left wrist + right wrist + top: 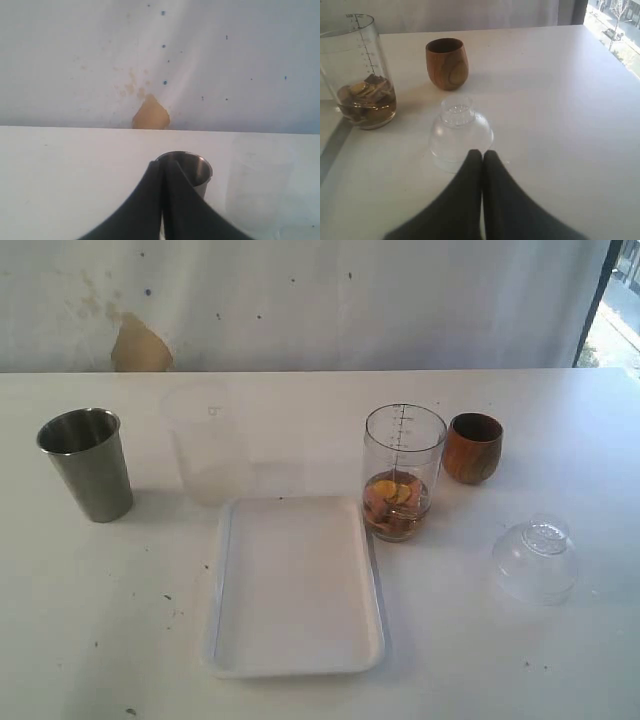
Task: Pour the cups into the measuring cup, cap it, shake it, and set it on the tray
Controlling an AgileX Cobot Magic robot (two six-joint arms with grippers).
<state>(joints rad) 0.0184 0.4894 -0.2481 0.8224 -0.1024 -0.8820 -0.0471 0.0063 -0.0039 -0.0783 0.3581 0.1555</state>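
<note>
Capping looks next: the measuring cup (404, 472) stands on the bench just beside the tray (296, 585), already holding brown contents. Both pairs of jaws are pressed together, empty; the right must part over the dome lid (461, 136).

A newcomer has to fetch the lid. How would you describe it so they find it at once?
Start at the central white tray; the measuring cup stands by its far right corner. Right of that, nearer the camera, the lid sits alone, wide rim down. It is a low clear dome with a small neck, unlike the brown wooden cup behind it.
</note>
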